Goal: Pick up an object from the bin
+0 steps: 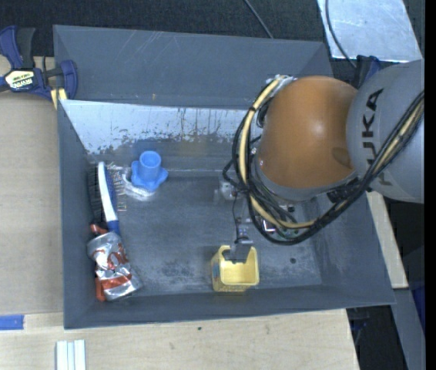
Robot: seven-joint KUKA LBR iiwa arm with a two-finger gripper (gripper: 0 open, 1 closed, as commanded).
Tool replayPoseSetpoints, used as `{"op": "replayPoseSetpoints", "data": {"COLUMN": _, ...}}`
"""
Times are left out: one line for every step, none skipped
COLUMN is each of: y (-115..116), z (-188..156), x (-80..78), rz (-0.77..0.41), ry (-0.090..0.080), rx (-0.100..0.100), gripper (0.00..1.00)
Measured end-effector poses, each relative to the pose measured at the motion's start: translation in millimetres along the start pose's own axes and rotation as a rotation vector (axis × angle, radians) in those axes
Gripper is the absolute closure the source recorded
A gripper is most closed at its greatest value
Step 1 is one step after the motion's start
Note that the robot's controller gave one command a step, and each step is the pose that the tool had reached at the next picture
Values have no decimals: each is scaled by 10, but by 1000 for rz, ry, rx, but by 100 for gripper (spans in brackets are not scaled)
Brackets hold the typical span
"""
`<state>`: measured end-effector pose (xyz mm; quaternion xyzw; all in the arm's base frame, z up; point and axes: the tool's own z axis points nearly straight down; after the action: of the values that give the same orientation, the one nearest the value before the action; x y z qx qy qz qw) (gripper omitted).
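Note:
A yellow square block [235, 271] lies near the bin's front wall, right of the middle. My gripper [241, 251] hangs straight down from under the orange dome, and its dark tip touches the block's upper edge. Whether the fingers stand apart or together I cannot make out. At the back left stands a blue plastic cap-like piece [148, 171] on a clear wrapper.
Along the left wall lie a black brush with a white and blue handle [102, 196] and, in front of it, a crumpled silver and red foil packet [110, 266]. The arm and its cables cover the bin's right part.

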<state>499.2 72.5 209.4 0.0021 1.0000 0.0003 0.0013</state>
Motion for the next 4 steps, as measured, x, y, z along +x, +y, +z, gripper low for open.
{"op": "replayPoseSetpoints", "data": {"y": 0, "z": 0, "x": 0, "rz": 0, "ry": 0, "rx": 0, "gripper": 0}}
{"op": "replayPoseSetpoints", "data": {"y": -240, "z": 819, "x": -164, "rz": -63, "ry": 5, "rx": 2, "gripper": 0}}
{"op": "replayPoseSetpoints", "data": {"y": -201, "z": 665, "x": -14, "rz": -65, "ry": -7, "rx": -1, "gripper": 0}}
{"op": "replayPoseSetpoints", "data": {"y": -296, "z": 1182, "x": -176, "rz": -131, "ry": -3, "rx": 0, "gripper": 0}}
